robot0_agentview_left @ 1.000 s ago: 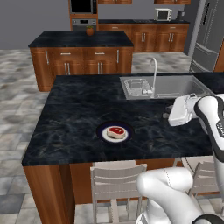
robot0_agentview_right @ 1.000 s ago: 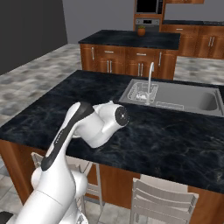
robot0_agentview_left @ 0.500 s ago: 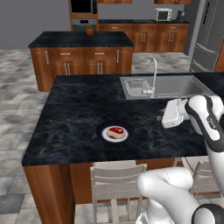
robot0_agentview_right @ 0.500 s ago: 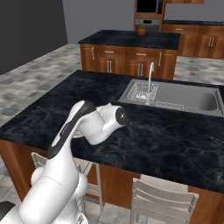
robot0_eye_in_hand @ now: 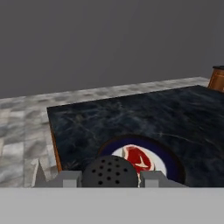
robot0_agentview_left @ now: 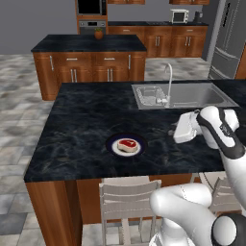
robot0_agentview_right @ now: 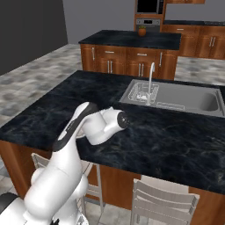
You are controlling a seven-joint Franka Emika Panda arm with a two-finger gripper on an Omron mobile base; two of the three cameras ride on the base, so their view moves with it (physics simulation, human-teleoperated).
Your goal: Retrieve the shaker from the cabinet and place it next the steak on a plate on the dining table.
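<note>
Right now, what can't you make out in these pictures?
- Hand view: the shaker shows its perforated top between the gripper tips; its body is hidden behind the gripper's grey housing.
- Hand view: the near part of the plate and steak hides behind the shaker.
- Right base view: the arm's white wrist blocks the plate.

A smaller island (robot0_agentview_left: pixel 89 44) with a black marble top and wood drawer fronts with silver handles stands on the grey tiled floor (robot0_agentview_left: pixel 19 91). On its top, near the far edge, sits a small orange pot (robot0_agentview_left: pixel 99 34). Beyond this island, against the back wall, a built-in oven (robot0_agentview_left: pixel 91 24) stands in a tall wood unit, and to its right runs a row of wood cabinets carrying a microwave (robot0_agentview_left: pixel 179 16). A steel refrigerator (robot0_agentview_left: pixel 229 38) stands at the right end of that row. Two pale slatted chairs (robot0_agentview_left: pixel 129 202) are well in front of the island.
</note>
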